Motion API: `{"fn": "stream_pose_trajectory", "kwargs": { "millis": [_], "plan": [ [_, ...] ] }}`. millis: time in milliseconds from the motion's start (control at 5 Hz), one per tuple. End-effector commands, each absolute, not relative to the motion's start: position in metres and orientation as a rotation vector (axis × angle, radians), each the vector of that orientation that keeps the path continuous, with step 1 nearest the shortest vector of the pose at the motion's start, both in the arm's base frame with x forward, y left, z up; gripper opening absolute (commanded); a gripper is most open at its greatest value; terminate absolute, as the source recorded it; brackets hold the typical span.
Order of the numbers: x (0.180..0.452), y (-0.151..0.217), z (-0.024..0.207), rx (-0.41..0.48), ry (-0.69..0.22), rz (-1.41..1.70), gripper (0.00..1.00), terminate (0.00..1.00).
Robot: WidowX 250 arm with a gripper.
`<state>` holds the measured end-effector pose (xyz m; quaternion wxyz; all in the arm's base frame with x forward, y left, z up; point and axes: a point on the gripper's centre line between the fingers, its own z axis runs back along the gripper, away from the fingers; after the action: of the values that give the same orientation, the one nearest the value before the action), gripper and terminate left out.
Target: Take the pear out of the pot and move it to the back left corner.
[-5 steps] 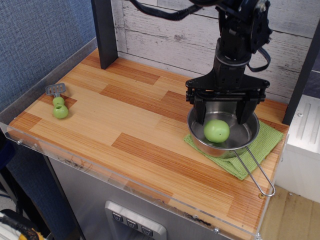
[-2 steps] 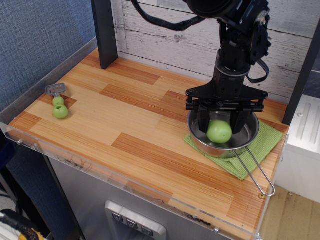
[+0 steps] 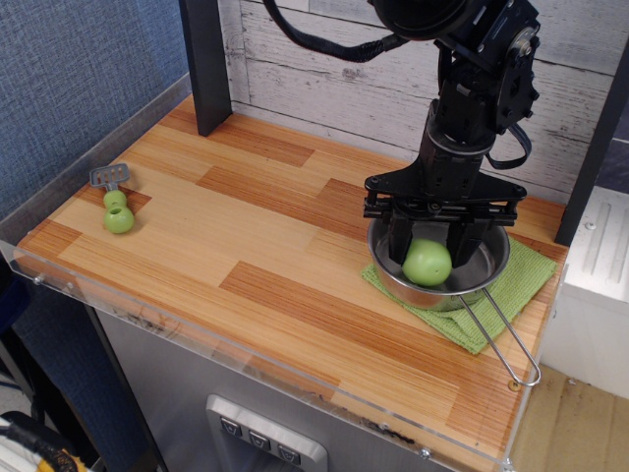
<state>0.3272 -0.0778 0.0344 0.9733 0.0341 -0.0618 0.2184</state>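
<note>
The light-green pear [image 3: 428,264] sits inside the shiny steel pot [image 3: 491,267] at the right of the table. My gripper [image 3: 429,254] reaches down into the pot, its two black fingers [image 3: 398,241] closed against the left and right sides of the pear. The pear is still low in the pot. The pot's wire loop handle [image 3: 506,339] points toward the front right. The back left corner [image 3: 182,123] of the wood tabletop lies far to the left, by the black post [image 3: 206,59].
The pot stands on a green cloth [image 3: 521,280]. A small green two-ball toy with a grey metal head [image 3: 117,208] lies near the left edge. A whitewashed plank wall runs along the back and a blue wall along the left.
The fingers have narrowed from a wide spread over the pot to close contact with the pear's sides. The pear shifted slightly within the pot.
</note>
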Motion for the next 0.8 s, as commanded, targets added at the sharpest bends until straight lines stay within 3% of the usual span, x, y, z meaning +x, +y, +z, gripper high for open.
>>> {"fn": "stream_pose_trajectory", "kwargs": {
  "millis": [0, 400, 600],
  "plan": [
    [0.331, -0.08, 0.082, 0.031, -0.223, 0.415, 0.0, 0.0],
    [0.33, -0.074, 0.121, 0.008, -0.282, 0.415, 0.0, 0.0],
    [0.332, -0.054, 0.133, 0.013, -0.3, 0.443, 0.0, 0.0]
  ]
}}
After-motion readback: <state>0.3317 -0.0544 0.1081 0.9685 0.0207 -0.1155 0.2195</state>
